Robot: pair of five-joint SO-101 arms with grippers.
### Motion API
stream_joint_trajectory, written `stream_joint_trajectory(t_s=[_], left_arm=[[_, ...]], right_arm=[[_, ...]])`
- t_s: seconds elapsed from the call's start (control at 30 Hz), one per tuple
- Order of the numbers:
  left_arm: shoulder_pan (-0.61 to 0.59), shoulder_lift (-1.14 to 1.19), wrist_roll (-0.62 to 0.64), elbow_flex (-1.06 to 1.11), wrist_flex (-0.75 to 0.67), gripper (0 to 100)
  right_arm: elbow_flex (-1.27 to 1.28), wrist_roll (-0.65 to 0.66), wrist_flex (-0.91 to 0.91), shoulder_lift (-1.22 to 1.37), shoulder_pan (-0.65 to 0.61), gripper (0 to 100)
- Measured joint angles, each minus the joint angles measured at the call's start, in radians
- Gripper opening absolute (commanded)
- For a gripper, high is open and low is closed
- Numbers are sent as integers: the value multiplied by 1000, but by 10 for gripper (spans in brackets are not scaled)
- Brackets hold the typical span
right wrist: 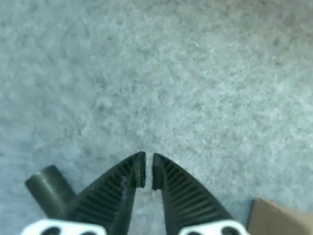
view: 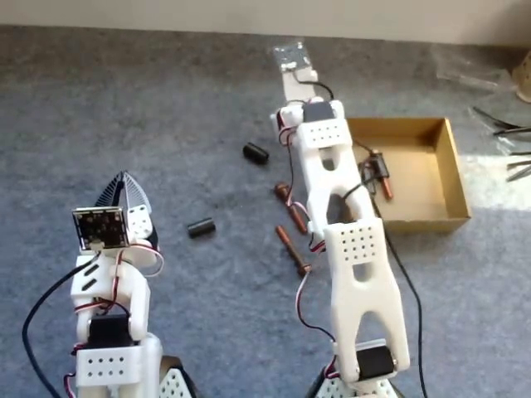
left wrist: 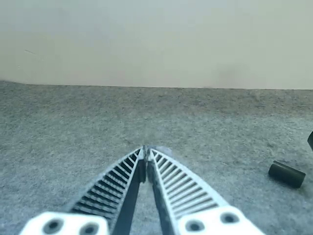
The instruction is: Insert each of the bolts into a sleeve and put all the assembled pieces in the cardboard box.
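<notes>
Carpet (view: 166,108) of grey pile lies under everything. The left gripper (view: 124,184) sits at the near left of the table, its fingertips (left wrist: 136,164) pressed together with nothing between them. The right arm stretches far across the table. The right gripper (right wrist: 148,170) hangs over bare carpet, its fingers all but closed, only a thin slit between the tips and nothing pinched. The far sleeve (view: 255,152), black, lies on the carpet to the left of that arm, and the right wrist view shows it close beside one finger. The near sleeve (view: 201,227) lies between the two arms, well apart from the first. Copper-coloured bolts (view: 299,255), at least two, lie loose on the carpet just beside the right arm's middle. The cardboard box (view: 456,174) stands open to the right of that arm, and inside it lies one assembled piece (view: 380,172), a bolt with a dark sleeve on it.
</notes>
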Motion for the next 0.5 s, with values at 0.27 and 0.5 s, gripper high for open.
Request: stream_joint_trajectory(t_s=[0.27, 0.5], left_arm=[[0, 0, 0, 0, 0, 27], [0, 0, 0, 0, 0, 27]], right_arm=[[-132, -109, 80, 14, 0, 5], [-137, -43, 130, 14, 0, 5]])
